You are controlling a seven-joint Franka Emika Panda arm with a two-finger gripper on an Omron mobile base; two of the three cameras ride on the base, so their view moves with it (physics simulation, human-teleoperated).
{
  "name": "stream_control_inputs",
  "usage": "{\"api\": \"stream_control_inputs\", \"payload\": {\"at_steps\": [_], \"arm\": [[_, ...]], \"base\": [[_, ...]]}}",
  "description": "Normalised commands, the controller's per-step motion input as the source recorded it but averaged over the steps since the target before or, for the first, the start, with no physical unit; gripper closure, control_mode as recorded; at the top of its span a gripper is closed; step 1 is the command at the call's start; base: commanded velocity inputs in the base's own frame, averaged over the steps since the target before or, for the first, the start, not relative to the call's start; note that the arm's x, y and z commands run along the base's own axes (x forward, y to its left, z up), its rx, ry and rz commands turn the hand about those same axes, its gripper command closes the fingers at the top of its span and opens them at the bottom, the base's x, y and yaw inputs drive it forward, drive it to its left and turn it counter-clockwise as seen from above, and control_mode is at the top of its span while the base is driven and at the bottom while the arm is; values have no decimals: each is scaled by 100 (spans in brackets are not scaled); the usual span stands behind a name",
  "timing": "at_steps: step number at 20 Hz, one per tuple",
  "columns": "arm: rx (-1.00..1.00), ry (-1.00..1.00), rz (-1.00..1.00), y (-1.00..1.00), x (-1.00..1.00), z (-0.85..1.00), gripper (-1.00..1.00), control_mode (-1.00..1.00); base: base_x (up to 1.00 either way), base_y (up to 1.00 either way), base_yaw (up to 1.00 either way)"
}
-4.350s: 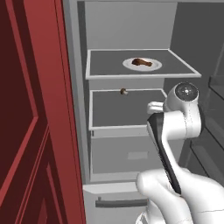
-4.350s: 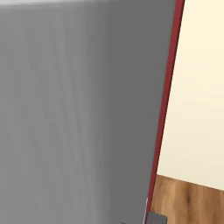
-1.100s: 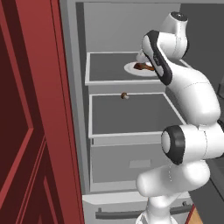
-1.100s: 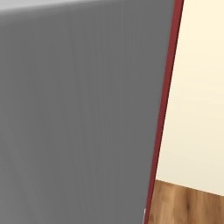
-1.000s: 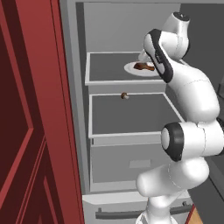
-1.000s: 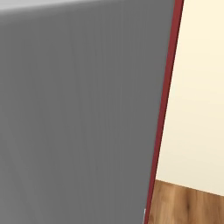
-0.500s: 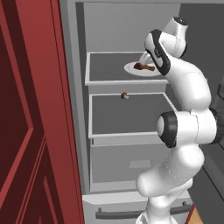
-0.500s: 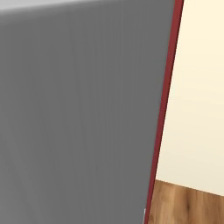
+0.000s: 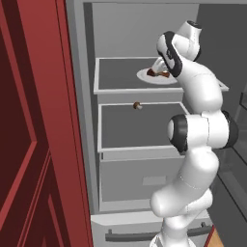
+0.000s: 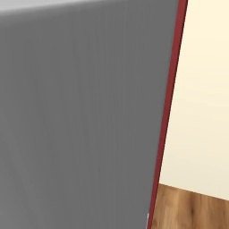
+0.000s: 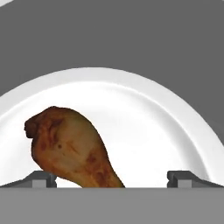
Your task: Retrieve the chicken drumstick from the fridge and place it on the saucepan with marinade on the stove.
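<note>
One chicken drumstick [image 11: 72, 148] lies on a white plate [image 11: 144, 113] on the fridge's [image 9: 87, 120] top shelf [image 9: 116, 79]; the fingers [image 11: 41, 178] stand wide apart, straddling its narrow end.

My left base view looks forward from behind the arm into the open fridge [image 9: 144, 125]. My right base view sits close against a flat grey panel [image 10: 80, 116]. My hand view looks closely down on the white plate [image 11: 144, 113], shared with the left base view

The brown chicken drumstick [image 11: 72, 148] lies flat on a white plate [image 11: 144, 122] on the top shelf of the open grey fridge [image 9: 140, 140].
</note>
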Motion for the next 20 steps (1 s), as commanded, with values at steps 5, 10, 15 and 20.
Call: {"api": "stream_control_inputs", "payload": {"at_steps": [5, 10, 15, 20], "arm": [[0, 9, 17, 1, 6, -23, -100, -100], [0, 0, 27, 7, 0, -28, -100, -100], [0, 0, 26, 9, 0, -19, -100, -100], [0, 0, 24, 19, 0, -6, 100, -100]], "base": [[0, 0, 0], [0, 0, 0], [0, 0, 0], [0, 0, 0]]}}
